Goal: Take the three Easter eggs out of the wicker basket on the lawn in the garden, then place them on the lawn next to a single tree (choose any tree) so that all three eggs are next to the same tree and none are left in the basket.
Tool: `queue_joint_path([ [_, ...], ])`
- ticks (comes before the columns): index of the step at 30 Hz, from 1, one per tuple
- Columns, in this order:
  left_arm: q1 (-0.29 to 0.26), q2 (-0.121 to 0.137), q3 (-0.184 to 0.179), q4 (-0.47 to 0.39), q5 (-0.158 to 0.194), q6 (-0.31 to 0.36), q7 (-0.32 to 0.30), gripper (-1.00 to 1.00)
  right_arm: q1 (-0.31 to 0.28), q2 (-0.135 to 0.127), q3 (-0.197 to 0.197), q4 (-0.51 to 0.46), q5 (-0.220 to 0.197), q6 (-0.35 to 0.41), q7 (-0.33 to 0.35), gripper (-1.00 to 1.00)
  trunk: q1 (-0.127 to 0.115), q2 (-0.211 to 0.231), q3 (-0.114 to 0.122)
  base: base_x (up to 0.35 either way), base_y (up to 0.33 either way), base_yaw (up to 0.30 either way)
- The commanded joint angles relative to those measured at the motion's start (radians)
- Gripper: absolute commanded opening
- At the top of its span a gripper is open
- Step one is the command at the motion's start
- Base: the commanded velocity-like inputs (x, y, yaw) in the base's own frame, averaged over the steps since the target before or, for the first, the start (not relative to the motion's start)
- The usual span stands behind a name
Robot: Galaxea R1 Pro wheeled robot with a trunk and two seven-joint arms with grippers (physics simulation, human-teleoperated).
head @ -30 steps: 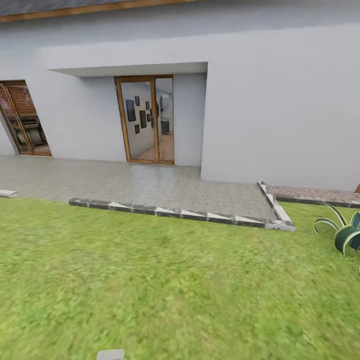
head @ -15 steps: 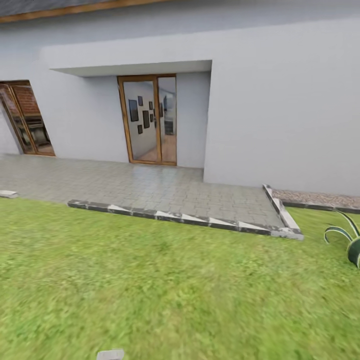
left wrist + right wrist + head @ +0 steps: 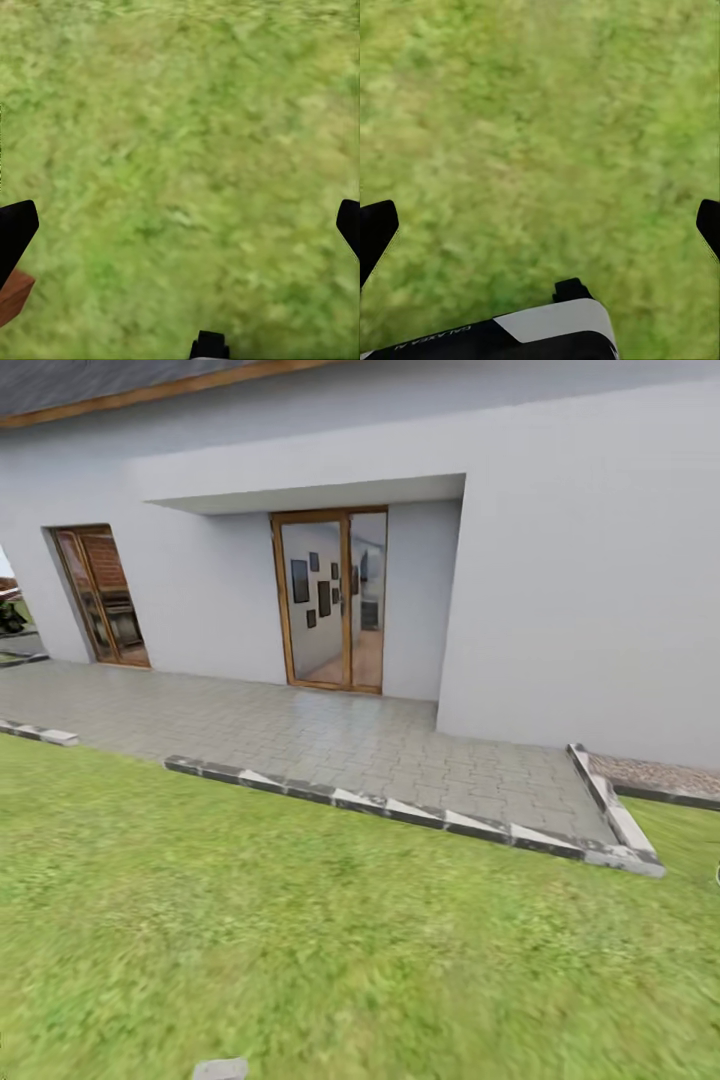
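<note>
The lawn (image 3: 300,940) spreads bright green across the lower half of the head view. The Easter eggs, the wicker basket and the tree are out of view. In the left wrist view my left gripper (image 3: 180,225) hangs open over bare grass, its dark fingertips (image 3: 16,234) far apart with nothing between them. The right wrist view has my right gripper (image 3: 540,225) open over grass in the same way, its fingertips (image 3: 375,229) at the picture's two sides.
A white house with a wood-framed glass door (image 3: 332,600) and a second door (image 3: 103,597) stands ahead. A grey paved patio (image 3: 330,735) with a stone kerb (image 3: 400,815) separates it from the grass. A red-brown block corner (image 3: 13,296) lies by the left fingers.
The head camera has swung to the left, so house and patio have slid right in the picture. The striped plant at the right has left the picture. Both grippers' states are unchanged.
</note>
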Motion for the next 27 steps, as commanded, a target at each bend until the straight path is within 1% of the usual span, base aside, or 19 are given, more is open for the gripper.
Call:
queue_joint_path([
  [1, -0.001, 0.0, 0.0, 0.001, 0.0, -0.004, 0.003, 1.0, -0.001, 0.0, 0.0, 0.0, -0.01, -0.006, -0.001, 1.0, 0.001, -0.002, -0.002, 0.307, -0.107, 0.213],
  [27, -0.001, 0.0, 0.0, 0.001, 0.0, -0.004, 0.003, 1.0, -0.001, 0.0, 0.0, 0.0, -0.01, -0.004, -0.002, 1.0, 0.001, -0.002, -0.002, 0.307, -0.107, 0.214],
])
